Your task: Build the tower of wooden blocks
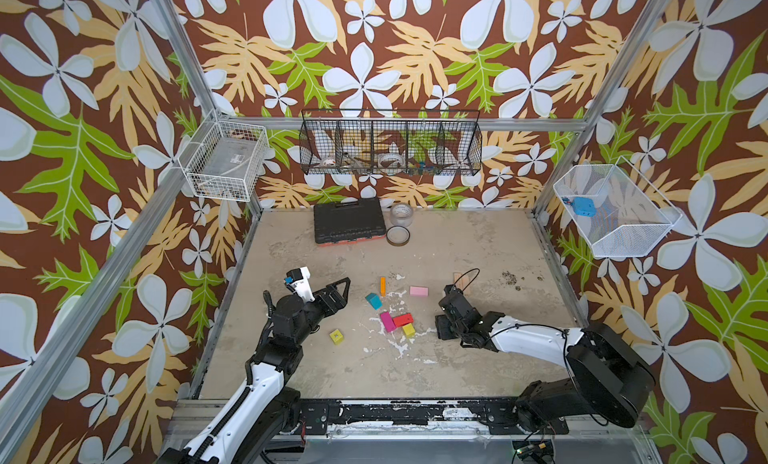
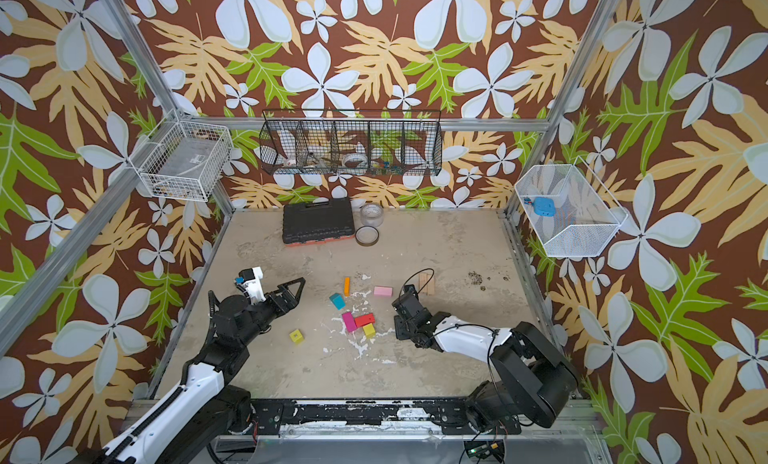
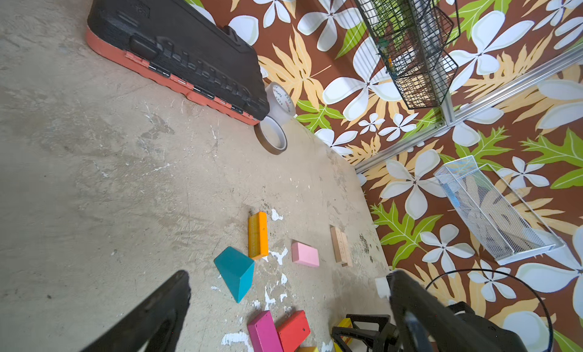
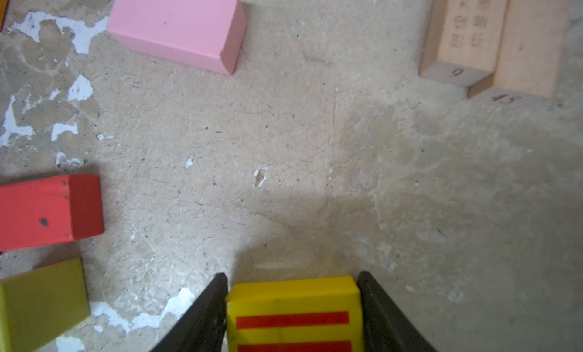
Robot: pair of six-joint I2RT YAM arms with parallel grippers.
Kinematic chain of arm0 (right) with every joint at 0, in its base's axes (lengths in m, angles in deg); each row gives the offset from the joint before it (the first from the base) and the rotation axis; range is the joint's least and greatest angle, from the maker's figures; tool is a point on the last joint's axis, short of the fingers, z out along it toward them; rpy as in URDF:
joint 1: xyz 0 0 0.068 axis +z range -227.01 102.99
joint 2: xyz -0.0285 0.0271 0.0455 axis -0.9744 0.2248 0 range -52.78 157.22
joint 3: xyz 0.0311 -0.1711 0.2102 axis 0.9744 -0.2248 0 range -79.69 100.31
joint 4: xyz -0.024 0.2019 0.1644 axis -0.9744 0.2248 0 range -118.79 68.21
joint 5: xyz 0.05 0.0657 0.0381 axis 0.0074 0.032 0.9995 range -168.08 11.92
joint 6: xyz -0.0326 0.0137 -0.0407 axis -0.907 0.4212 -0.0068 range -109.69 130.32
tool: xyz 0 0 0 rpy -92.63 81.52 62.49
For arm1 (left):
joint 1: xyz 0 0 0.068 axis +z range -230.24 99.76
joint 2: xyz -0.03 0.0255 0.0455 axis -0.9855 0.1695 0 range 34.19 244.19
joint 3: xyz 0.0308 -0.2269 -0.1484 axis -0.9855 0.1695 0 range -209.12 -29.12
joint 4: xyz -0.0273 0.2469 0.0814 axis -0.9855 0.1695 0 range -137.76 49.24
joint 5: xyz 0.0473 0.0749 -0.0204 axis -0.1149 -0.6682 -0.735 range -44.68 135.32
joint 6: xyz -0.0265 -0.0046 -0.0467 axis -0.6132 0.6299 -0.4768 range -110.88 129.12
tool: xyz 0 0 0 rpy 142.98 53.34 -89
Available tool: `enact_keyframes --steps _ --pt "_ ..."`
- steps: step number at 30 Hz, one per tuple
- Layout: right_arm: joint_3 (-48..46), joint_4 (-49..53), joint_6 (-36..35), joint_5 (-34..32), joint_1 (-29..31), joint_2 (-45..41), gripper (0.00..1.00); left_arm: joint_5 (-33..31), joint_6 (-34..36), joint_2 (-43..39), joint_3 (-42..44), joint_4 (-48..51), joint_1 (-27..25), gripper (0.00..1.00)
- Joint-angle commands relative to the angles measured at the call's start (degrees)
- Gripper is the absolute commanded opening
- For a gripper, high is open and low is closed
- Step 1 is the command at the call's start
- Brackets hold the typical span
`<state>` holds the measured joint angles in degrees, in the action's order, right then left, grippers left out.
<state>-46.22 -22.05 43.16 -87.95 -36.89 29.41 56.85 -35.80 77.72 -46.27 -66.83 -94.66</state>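
Loose wood blocks lie on the table with no tower standing: a teal wedge (image 1: 373,300), an orange bar (image 1: 382,286), a pink block (image 1: 418,291), magenta (image 1: 387,321) and red (image 1: 403,319) blocks side by side, a yellow block (image 1: 408,329), a marked yellow cube (image 1: 337,336) and tan planks (image 1: 462,279). My right gripper (image 4: 293,303) is part open around a yellow block with red stripes (image 4: 293,322), right of the red block (image 4: 41,208). My left gripper (image 3: 288,287) is open and empty, left of the teal wedge (image 3: 236,271).
A black tool case (image 1: 347,222) and two tape rolls (image 1: 401,214) sit at the table's back edge. Wire baskets hang on the left wall (image 1: 224,162), back wall (image 1: 390,148) and right wall (image 1: 615,212). A metal rail (image 1: 395,412) runs along the front.
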Motion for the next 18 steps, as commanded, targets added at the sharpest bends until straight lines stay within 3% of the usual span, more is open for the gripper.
enact_keyframes --steps 1,8,18 --pt "-0.2 3.4 1.2 0.3 0.8 -0.2 0.70 0.7 0.4 -0.7 0.1 -2.2 0.0 1.00" --pt "-0.8 4.3 2.5 -1.1 3.0 -1.3 0.75 0.7 0.7 -1.4 -0.2 -1.9 0.0 1.00" --pt "-1.0 4.2 3.4 -2.5 3.0 -0.9 0.56 1.0 0.6 -1.2 -0.3 -1.9 0.0 1.00"
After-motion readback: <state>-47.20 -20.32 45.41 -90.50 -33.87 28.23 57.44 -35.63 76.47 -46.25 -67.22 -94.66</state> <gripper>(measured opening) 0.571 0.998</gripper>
